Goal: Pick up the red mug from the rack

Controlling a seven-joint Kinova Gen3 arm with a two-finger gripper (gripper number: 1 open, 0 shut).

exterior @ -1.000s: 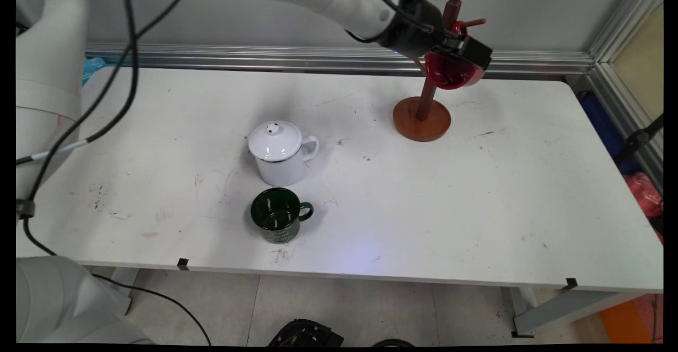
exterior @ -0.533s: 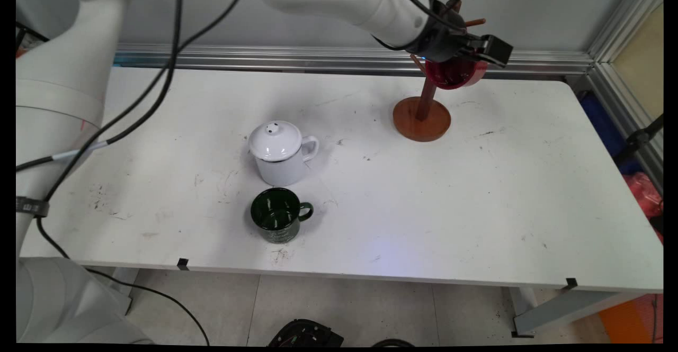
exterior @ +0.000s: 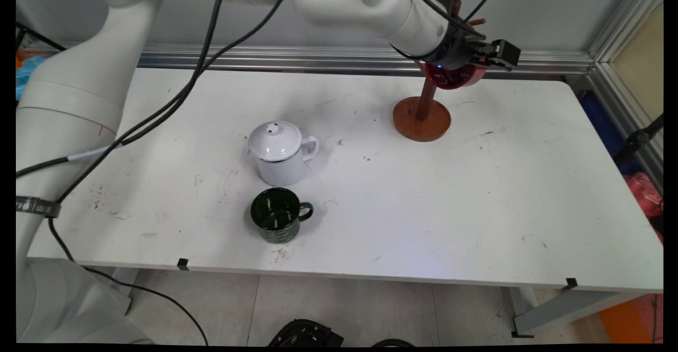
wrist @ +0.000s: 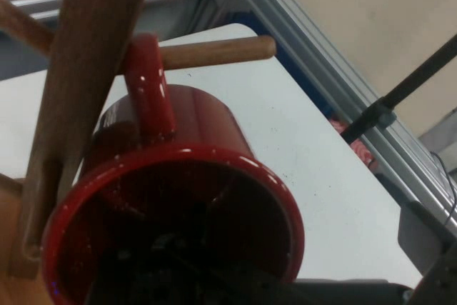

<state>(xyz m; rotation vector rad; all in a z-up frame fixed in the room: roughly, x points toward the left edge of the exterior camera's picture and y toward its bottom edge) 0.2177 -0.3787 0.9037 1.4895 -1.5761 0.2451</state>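
A red mug (exterior: 454, 75) hangs against the wooden mug tree (exterior: 422, 113) at the table's back right, with my gripper (exterior: 495, 55) shut on its rim. In the hand view the red mug (wrist: 200, 133) fills the lower picture with its mouth toward the camera. Its handle (wrist: 151, 87) is looped over a wooden peg (wrist: 214, 51) that juts from the tree's post (wrist: 82, 83). Dark parts of the hand show inside the mug's mouth. The mug hides the fingertips.
A white lidded enamel mug (exterior: 280, 151) stands mid-table, with a dark green mug (exterior: 278, 215) just in front of it, both handles to the right. The aluminium rail (exterior: 318, 58) runs along the back edge behind the tree.
The hand has swung right and turned flatter over the mug at the tree. The red mug has stayed where it was on the tree, with less of it showing.
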